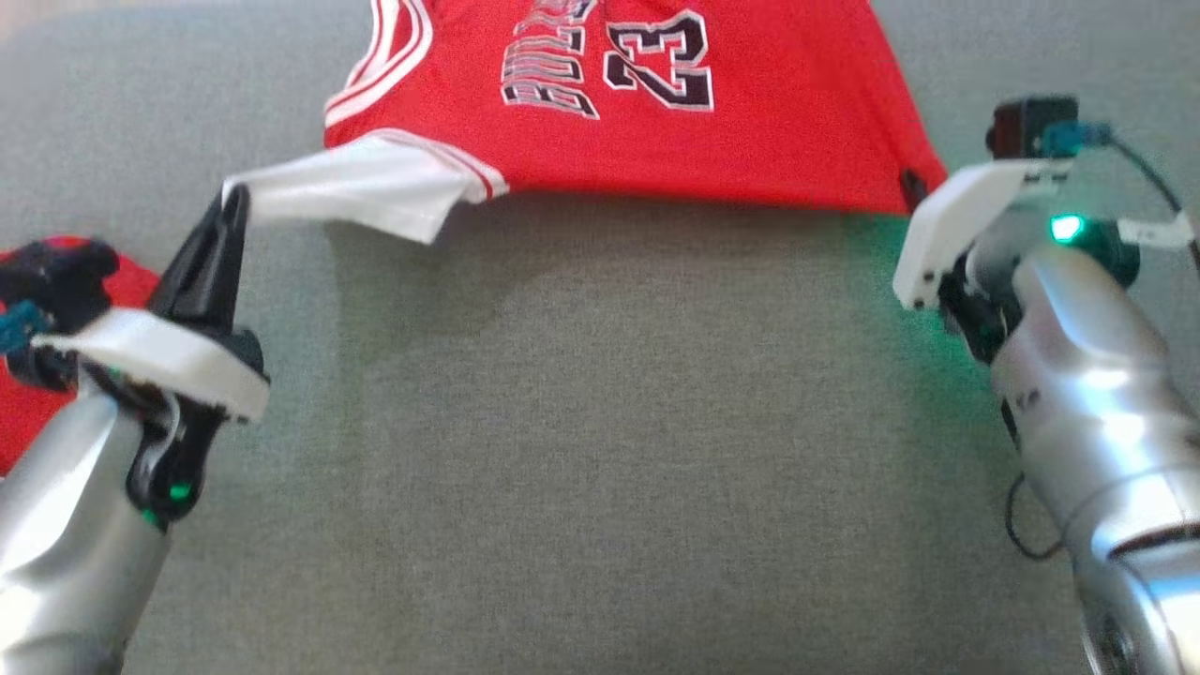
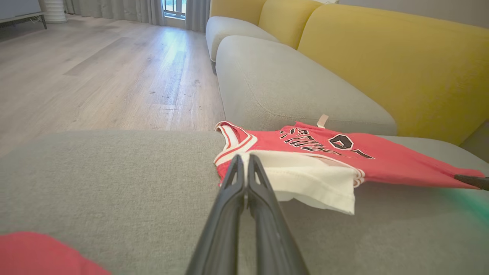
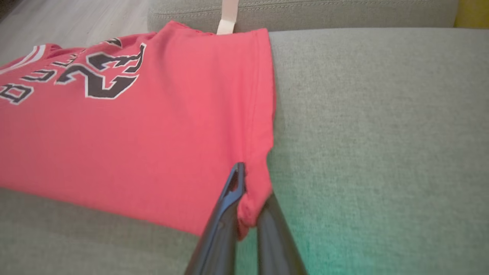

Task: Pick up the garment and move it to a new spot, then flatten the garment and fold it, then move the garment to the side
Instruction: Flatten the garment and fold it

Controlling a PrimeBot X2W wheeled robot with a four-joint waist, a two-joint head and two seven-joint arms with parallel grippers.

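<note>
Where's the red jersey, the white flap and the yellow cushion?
red jersey (image 1: 750, 141), head view, red front.
white flap (image 2: 305, 179), left wrist view, its middle.
yellow cushion (image 2: 401, 68), left wrist view, its front face.

Silver forearms (image 1: 56, 525), white wrist brackets (image 1: 159, 361), tapered black pincer fingers (image 1: 211, 253), green lights (image 1: 1066, 228), cables (image 1: 1139, 164)
</note>
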